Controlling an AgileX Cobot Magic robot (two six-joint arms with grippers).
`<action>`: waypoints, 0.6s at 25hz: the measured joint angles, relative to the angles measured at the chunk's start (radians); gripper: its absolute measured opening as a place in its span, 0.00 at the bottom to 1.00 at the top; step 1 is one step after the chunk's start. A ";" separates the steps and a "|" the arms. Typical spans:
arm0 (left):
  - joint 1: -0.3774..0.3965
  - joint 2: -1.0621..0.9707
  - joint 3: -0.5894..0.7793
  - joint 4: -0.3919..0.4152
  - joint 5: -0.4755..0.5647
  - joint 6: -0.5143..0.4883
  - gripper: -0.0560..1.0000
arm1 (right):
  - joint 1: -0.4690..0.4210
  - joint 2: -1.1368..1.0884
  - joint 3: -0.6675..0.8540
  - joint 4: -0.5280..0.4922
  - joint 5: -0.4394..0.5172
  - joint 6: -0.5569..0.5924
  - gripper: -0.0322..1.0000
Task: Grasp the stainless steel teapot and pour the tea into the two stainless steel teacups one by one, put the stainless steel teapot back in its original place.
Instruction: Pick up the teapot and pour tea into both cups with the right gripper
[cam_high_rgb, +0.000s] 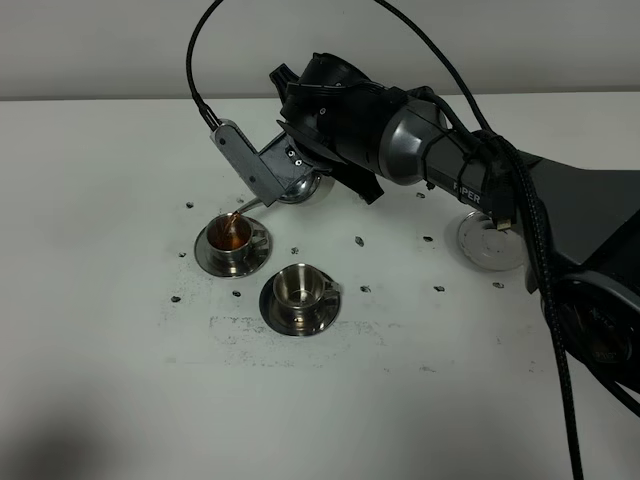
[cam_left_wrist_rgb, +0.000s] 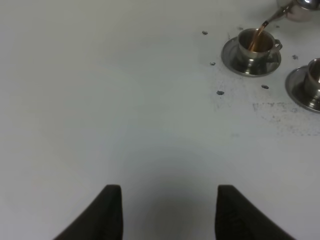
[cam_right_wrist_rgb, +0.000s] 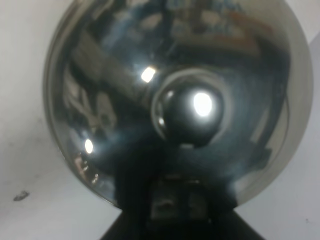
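Note:
My right gripper (cam_high_rgb: 283, 168) is shut on the stainless steel teapot (cam_high_rgb: 303, 188) and holds it tilted above the table. A thin stream of brown tea runs from its spout (cam_high_rgb: 251, 206) into the left teacup (cam_high_rgb: 232, 238), which holds tea. The second teacup (cam_high_rgb: 298, 289) stands on its saucer closer to the front and looks empty. The round coaster (cam_high_rgb: 484, 245) lies bare at the right, partly behind the arm. The right wrist view is filled by the teapot's lid and knob (cam_right_wrist_rgb: 192, 112). My left gripper (cam_left_wrist_rgb: 167, 215) is open and empty, far from both cups (cam_left_wrist_rgb: 256, 46) (cam_left_wrist_rgb: 314, 80).
Small dark marks dot the white table (cam_high_rgb: 120, 330) around the cups. The right arm's black cables (cam_high_rgb: 545, 300) hang across the right side. A white wall runs along the far edge of the table.

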 joint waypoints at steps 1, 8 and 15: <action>0.000 0.000 0.000 0.000 0.000 0.000 0.45 | 0.000 0.000 0.000 -0.002 -0.001 0.000 0.23; 0.000 0.000 0.000 0.000 0.000 0.000 0.45 | 0.000 0.000 0.000 -0.018 -0.008 0.000 0.23; 0.000 0.000 0.000 0.000 0.000 0.000 0.45 | 0.000 0.000 0.000 -0.043 -0.011 0.000 0.23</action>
